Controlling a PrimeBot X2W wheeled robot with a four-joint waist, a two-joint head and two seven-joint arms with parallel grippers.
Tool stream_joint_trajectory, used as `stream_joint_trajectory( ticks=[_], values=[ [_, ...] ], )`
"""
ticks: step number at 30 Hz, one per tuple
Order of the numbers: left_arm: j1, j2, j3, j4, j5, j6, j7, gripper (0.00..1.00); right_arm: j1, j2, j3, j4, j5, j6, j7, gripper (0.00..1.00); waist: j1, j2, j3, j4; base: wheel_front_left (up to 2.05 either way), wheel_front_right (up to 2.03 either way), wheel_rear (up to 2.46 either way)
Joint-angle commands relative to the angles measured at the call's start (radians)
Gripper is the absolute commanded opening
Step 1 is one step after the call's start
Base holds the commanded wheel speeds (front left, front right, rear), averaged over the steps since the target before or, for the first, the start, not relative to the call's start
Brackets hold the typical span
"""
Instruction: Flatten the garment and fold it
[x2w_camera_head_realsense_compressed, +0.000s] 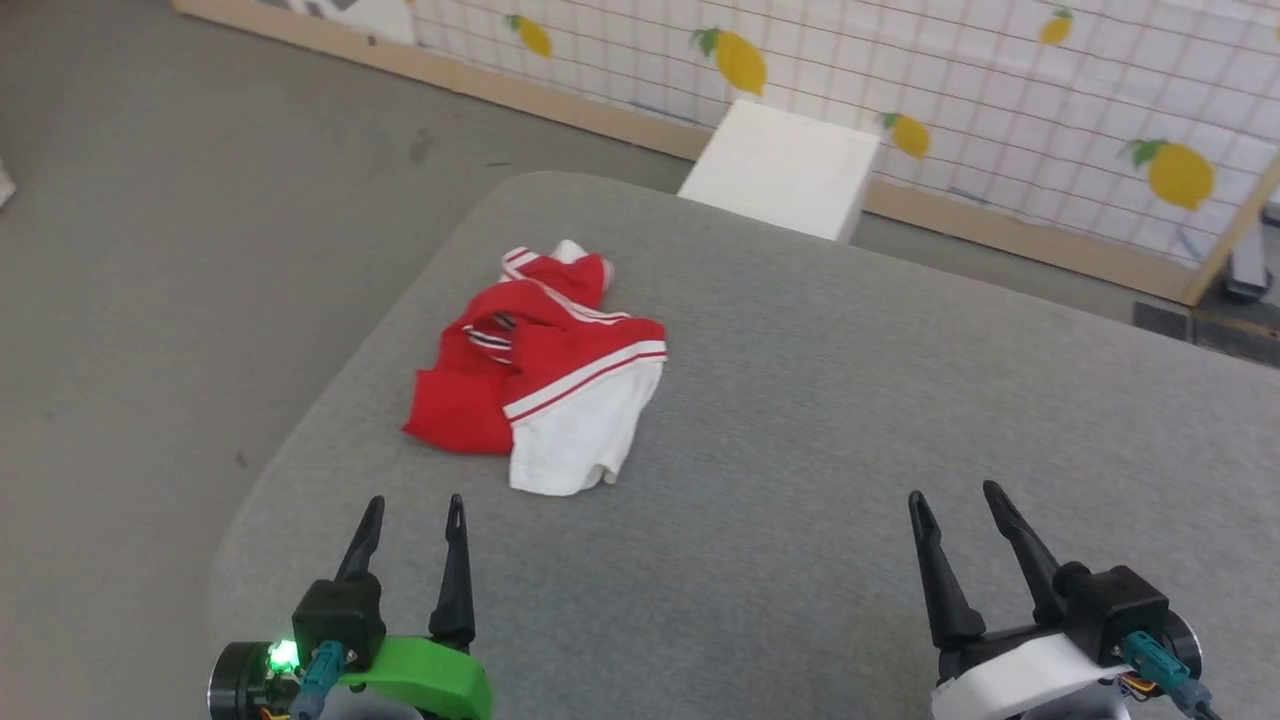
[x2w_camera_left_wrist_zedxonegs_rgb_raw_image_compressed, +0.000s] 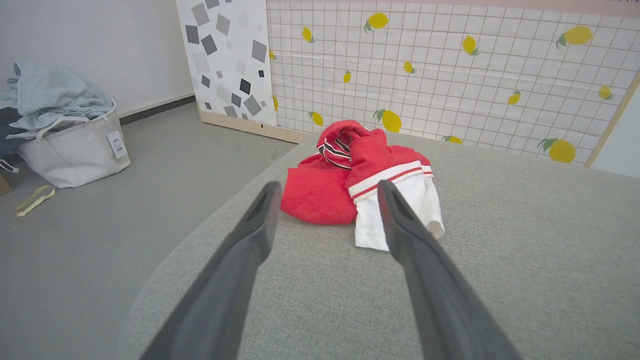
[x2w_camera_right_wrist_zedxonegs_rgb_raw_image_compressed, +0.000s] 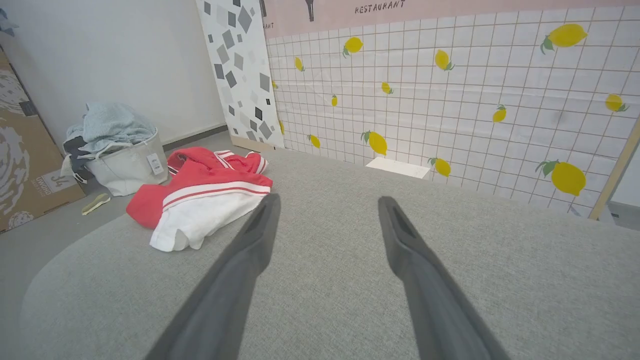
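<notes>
The garment (x2w_camera_head_realsense_compressed: 540, 375) lies crumpled in a heap on the left part of the grey table (x2w_camera_head_realsense_compressed: 850, 400), red with a white sleeve and striped trim facing me. Any lettering is hidden in the folds. My left gripper (x2w_camera_head_realsense_compressed: 415, 505) hovers open near the table's front edge, a short way in front of the heap. In the left wrist view the garment (x2w_camera_left_wrist_zedxonegs_rgb_raw_image_compressed: 350, 175) sits just beyond the left gripper (x2w_camera_left_wrist_zedxonegs_rgb_raw_image_compressed: 325, 186). My right gripper (x2w_camera_head_realsense_compressed: 955, 495) stands open at the front right, well away from the cloth. The right wrist view shows the garment (x2w_camera_right_wrist_zedxonegs_rgb_raw_image_compressed: 200, 200) off to the left of the right gripper (x2w_camera_right_wrist_zedxonegs_rgb_raw_image_compressed: 327, 200).
A white box (x2w_camera_head_realsense_compressed: 785, 165) stands behind the table's far edge, against the lemon-patterned wall (x2w_camera_head_realsense_compressed: 1000, 90). On the floor to the left sits a pale laundry bag (x2w_camera_left_wrist_zedxonegs_rgb_raw_image_compressed: 75, 150) heaped with cloth, with a cardboard box (x2w_camera_right_wrist_zedxonegs_rgb_raw_image_compressed: 25, 165) beside it. The table's left corner (x2w_camera_head_realsense_compressed: 250, 540) is rounded.
</notes>
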Motion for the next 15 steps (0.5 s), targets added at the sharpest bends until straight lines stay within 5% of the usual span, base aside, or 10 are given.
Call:
stream_joint_trajectory(
  ticks=[1,15],
  values=[
    [0.014,-0.004,-0.002,0.001,0.004,-0.002,-0.008,1.0,0.011,0.001,0.002,0.002,0.005,-0.002,-0.006,1.0,0.0,0.0,-0.002,0.034,0.0,0.0,0.0],
    [0.019,-0.004,-0.013,0.006,0.012,-0.002,-0.008,1.0,0.016,0.001,0.006,0.008,0.016,-0.002,-0.006,1.0,0.0,0.0,-0.012,0.079,0.0,0.0,0.0]
  ],
)
